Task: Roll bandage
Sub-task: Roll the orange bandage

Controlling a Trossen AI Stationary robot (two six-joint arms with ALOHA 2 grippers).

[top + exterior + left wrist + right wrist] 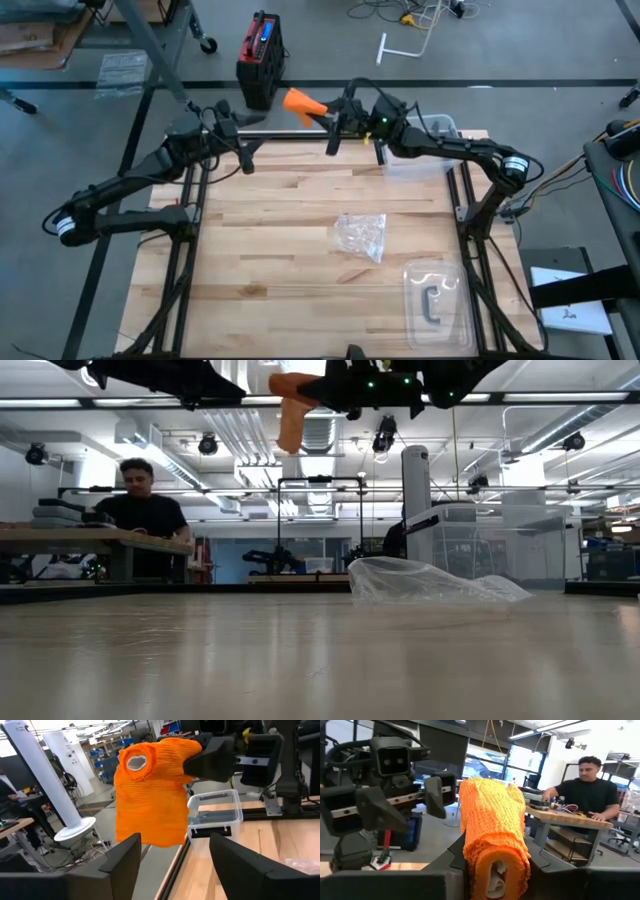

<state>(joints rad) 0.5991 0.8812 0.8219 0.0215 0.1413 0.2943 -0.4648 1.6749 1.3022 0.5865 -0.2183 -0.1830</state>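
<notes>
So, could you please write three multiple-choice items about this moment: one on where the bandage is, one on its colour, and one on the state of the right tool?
1. Where is the bandage?
A. Lying flat on the table
B. Held up in the air near the table's far edge
C. Inside the clear box

2. What colour is the bandage?
A. Orange
B. White
C. Blue

3. What is the state of the right tool?
A. Open and empty
B. Out of view
C. Shut on the bandage

Answers:
1. B: the low view shows it hanging high above the table top, and the high view puts it by the far edge.
2. A: every view shows bright orange fabric.
3. C: in the right wrist view the roll sits clamped between that arm's own fingers, while the left tool stands open, facing it.
</notes>
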